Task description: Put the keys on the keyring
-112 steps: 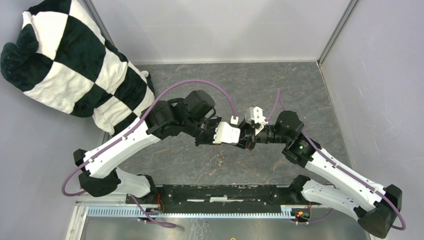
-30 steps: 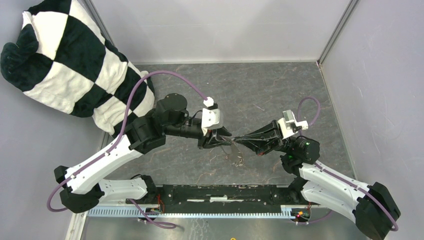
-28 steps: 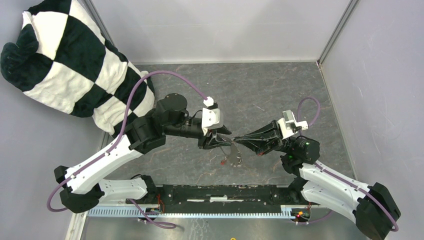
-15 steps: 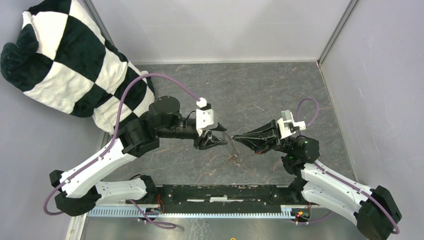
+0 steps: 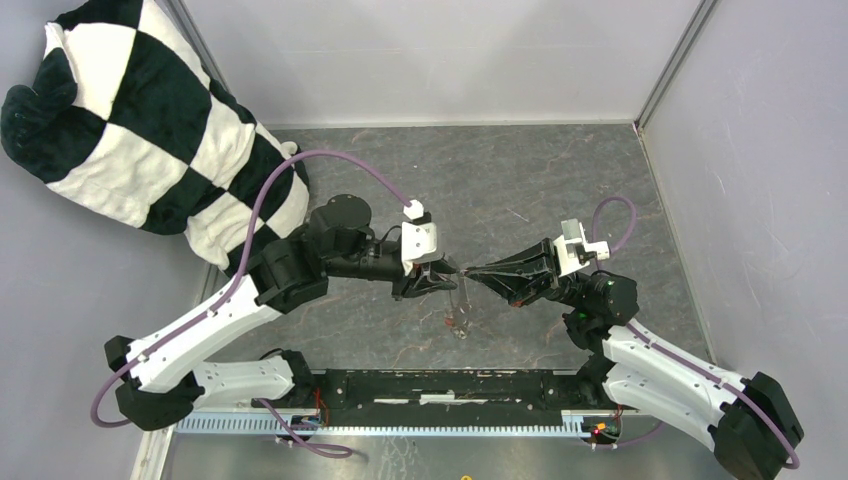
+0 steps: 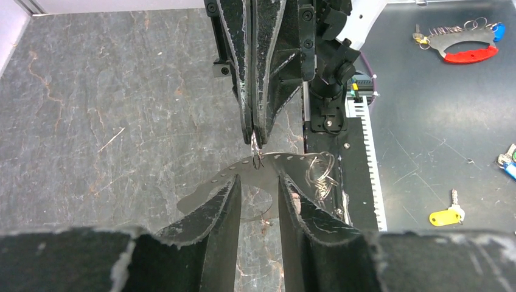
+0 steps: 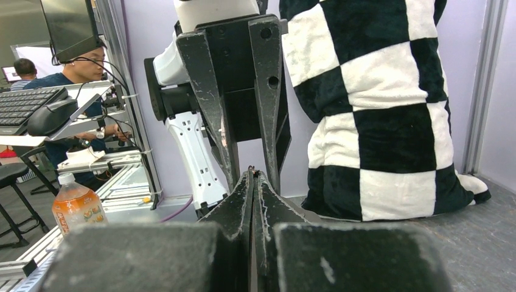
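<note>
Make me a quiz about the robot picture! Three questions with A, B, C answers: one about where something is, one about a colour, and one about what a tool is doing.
1. Where is the checkered pillow?
A) in the far left corner
B) in the near right corner
C) lying between the two tools

2. What colour are the cables?
A) green
B) purple
C) orange

3. How is the right tool?
A) wide open
B) shut, tips together
C) out of sight

Answers:
1 A: the top view shows the pillow leaning in the far left corner.
2 B: the looping cables are plainly purple in the top view.
3 B: the right wrist view shows its two tips pressed together with no gap.
</note>
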{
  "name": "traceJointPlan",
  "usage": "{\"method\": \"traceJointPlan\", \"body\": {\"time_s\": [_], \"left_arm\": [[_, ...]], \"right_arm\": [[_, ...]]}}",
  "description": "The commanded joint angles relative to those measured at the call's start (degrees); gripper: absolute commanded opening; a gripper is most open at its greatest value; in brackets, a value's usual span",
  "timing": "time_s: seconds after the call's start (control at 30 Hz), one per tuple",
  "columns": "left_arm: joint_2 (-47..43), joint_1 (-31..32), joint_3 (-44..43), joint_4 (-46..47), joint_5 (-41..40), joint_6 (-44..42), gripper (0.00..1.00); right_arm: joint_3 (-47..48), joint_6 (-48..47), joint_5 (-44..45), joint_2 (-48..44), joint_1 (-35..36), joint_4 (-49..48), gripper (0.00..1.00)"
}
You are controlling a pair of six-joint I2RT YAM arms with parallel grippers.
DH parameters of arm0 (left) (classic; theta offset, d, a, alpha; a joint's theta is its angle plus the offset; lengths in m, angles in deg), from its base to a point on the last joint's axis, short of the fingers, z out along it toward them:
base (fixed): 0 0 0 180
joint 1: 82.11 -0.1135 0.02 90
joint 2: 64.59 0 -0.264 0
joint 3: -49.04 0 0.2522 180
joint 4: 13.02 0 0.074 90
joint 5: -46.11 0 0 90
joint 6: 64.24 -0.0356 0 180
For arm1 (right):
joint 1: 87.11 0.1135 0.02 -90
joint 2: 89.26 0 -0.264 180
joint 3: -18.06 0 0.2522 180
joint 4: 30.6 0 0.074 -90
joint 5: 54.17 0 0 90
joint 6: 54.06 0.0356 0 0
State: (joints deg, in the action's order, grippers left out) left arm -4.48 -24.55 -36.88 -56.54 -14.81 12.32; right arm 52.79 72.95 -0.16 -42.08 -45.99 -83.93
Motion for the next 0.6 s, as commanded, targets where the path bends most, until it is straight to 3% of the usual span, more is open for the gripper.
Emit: {"method": "traceJointPlan", "body": {"time_s": [0.0, 0.33, 0.57], "left_arm": [[1.01, -0.17, -0.47, 3.27, 0.83, 1.04, 0.35], [1.85, -0.17, -0.92, 4.69, 0.04, 2.53, 0.33], [1.65, -0.23, -1.1, 4.73, 0.12, 2.72, 0.14]], "right_arm": [[0.91, -0.47, 0.85, -0.49, -0.1, -2.49, 0.01], [0.9, 0.01, 0.3, -0.01, -0.05, -3.09, 0.01], [1.23, 0.07, -0.08, 0.46, -0.04, -2.89, 0.01]]}}
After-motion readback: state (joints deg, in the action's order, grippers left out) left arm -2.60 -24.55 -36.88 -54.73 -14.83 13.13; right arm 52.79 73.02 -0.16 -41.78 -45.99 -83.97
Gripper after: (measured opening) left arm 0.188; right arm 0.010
